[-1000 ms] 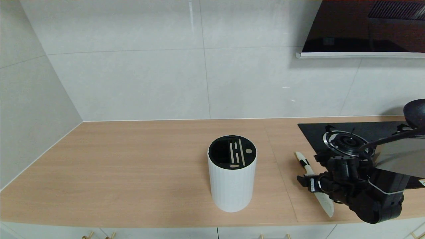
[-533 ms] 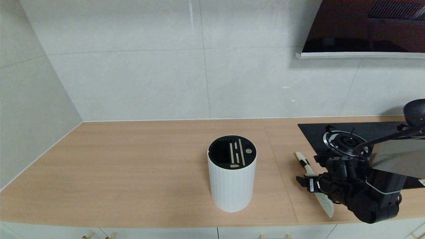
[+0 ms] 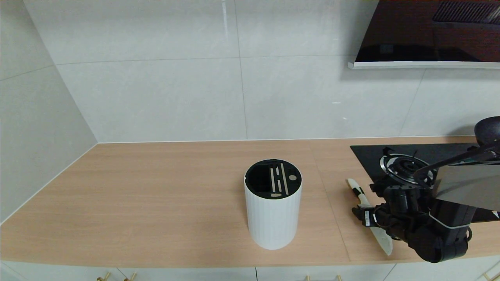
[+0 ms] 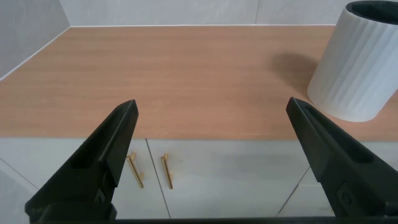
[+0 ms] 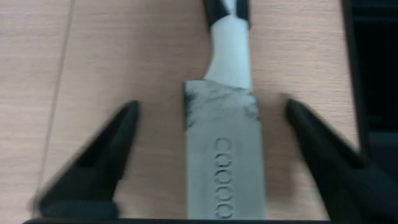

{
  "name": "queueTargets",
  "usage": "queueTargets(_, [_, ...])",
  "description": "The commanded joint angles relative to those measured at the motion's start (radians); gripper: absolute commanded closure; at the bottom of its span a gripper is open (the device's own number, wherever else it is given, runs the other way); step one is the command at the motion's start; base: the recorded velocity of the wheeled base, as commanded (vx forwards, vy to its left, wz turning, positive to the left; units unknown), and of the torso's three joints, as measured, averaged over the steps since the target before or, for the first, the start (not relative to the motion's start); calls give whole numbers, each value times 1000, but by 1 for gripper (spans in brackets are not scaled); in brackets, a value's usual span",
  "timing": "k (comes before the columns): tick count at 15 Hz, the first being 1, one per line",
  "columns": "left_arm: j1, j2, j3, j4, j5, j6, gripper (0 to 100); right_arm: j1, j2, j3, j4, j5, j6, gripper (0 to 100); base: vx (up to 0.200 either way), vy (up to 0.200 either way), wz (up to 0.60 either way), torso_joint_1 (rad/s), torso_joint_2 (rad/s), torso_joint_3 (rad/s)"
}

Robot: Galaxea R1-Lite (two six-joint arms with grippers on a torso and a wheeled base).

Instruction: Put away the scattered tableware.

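While astride knife (image 5: 225, 155), right gripper (image 5: 211, 112) wide

Looks out between the dark fingers (image 4: 93, 163) of the left gripper (image 4: 211, 104), spread wide apart; takes in a wooden countertop (image 4: 186, 74) beyond them; finds a white ribbed holder (image 4: 354, 68) standing upright on it, near the front edge; catches pale cabinet doors (image 4: 230, 177) below that edge, with two gold handles (image 4: 166, 172) side by side; glimpses grey wall tiles (image 4: 155, 11) behind the counter.
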Motion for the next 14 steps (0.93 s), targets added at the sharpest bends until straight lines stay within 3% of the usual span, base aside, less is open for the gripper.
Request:
queueTargets(1, [0, 0, 0, -2, 0, 1, 0, -2, 16, -5, 3, 2, 1, 100, 0, 0, 0, 0, 0, 0])
queueTargets(9, [0, 0, 0, 0, 0, -1, 0, -2, 2, -5, 3, -2, -1, 100, 0, 0, 0, 0, 0, 0])
queueTargets(14, [0, 0, 0, 0, 0, 5, 0, -2, -188, 21, 6, -21, 1, 100, 0, 0, 0, 0, 0, 0])
